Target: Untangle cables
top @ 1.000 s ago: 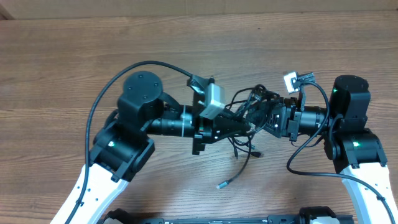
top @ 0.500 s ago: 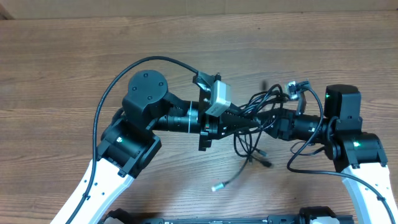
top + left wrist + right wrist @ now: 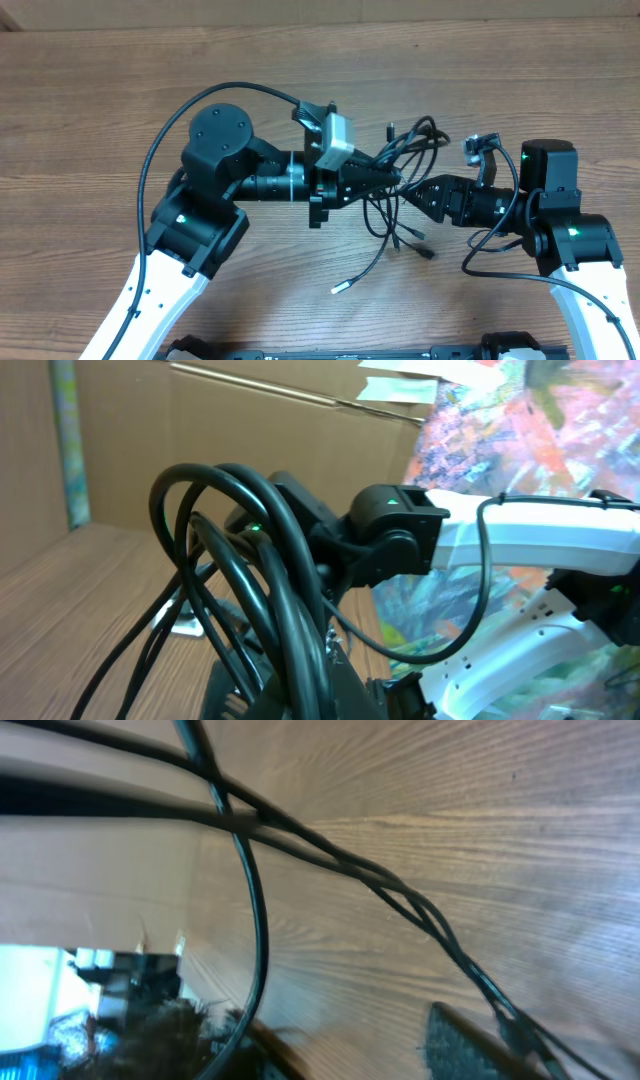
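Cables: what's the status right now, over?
Left tool shut on the cables. Right tool beside the tangle, grip unclear. Plug ends trailing loose.

A brown wood-grain laminate tabletop (image 3: 100, 80) fills almost the whole overhead view, its planks running left to right under even, soft light. Along its far edge runs a pale tan cardboard wall (image 3: 300, 12). From the left wrist camera that plain brown cardboard panel (image 3: 250, 430) stands upright behind the table, with strips of white tape (image 3: 400, 388) near its top. To its right hangs a blurred multicoloured patterned backdrop (image 3: 540, 430) in pink, orange and blue.
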Motion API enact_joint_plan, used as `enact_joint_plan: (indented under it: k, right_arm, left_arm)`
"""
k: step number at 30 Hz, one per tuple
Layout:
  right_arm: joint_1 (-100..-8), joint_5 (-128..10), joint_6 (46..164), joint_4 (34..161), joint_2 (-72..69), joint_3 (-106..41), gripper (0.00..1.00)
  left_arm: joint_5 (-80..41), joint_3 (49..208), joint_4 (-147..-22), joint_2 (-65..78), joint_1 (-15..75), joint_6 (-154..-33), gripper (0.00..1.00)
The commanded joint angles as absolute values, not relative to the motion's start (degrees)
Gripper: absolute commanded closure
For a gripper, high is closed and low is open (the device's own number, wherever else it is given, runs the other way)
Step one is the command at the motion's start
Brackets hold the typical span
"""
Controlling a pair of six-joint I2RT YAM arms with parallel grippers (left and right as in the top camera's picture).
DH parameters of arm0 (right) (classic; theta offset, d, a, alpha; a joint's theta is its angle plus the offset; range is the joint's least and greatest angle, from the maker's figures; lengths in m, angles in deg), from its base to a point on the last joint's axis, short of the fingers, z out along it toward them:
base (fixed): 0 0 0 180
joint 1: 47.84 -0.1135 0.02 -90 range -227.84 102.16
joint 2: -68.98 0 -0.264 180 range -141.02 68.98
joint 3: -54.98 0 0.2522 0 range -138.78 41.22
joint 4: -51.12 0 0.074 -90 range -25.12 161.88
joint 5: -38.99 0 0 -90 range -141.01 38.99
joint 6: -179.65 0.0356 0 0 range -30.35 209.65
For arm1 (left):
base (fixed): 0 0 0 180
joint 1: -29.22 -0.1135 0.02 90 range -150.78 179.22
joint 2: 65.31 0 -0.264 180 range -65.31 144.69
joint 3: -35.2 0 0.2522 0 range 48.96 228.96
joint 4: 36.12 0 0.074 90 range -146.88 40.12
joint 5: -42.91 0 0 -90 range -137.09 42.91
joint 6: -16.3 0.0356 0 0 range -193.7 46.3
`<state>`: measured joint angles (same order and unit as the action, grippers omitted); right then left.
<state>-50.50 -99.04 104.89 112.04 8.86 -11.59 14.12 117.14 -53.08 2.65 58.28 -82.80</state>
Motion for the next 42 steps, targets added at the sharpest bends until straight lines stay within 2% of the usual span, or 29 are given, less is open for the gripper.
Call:
enact_joint_plan:
  k: [1, 7, 14, 18, 22, 28, 32, 42]
  right_arm:
    - [-50.39, -98.8, 104.56, 111.71, 9.17, -12.42, 0.16]
    - [-50.39, -99.61, 104.59, 111.3, 9.17, -12.42, 0.14]
    - [-50.39, -108.64, 104.67, 104.02, 9.17, -12.42, 0.15]
    - [-50.39, -110.69, 104.45, 100.41, 9.17, -12.42, 0.15]
    - [-50.39, -110.74, 95.06, 98.36, 9.17, -12.42, 0.14]
    - [-50.39, -110.93, 75.17, 98.31, 9.17, -12.42, 0.14]
    - [-50.39, -112.88, 59.78, 97.61, 9.17, -12.42, 0.13]
    - [-50.39, -121.66, 59.12, 90.77, 9.17, -12.42, 0.12]
  left_arm:
    - [13.2, 118.19, -55.2, 2.28, 55.72, -83.59, 0.96]
    - [0.04, 118.19, -70.46, 2.3, 53.58, -77.82, 0.96]
    - [-1.03, 118.19, -77.48, 2.3, 53.62, -71.48, 0.96]
    - [-0.99, 118.19, -84.95, 2.3, 53.62, -62.52, 0.96]
    - [0.65, 118.19, -88.49, 2.3, 53.62, -61.88, 0.96]
    - [12.02, 118.19, -88.84, 2.3, 53.62, -62.82, 0.96]
    - [17.0, 118.19, -88.67, 2.3, 53.6, -70.93, 0.96]
    - [20.22, 118.19, -89.76, 2.33, 53.62, -76.07, 0.96]
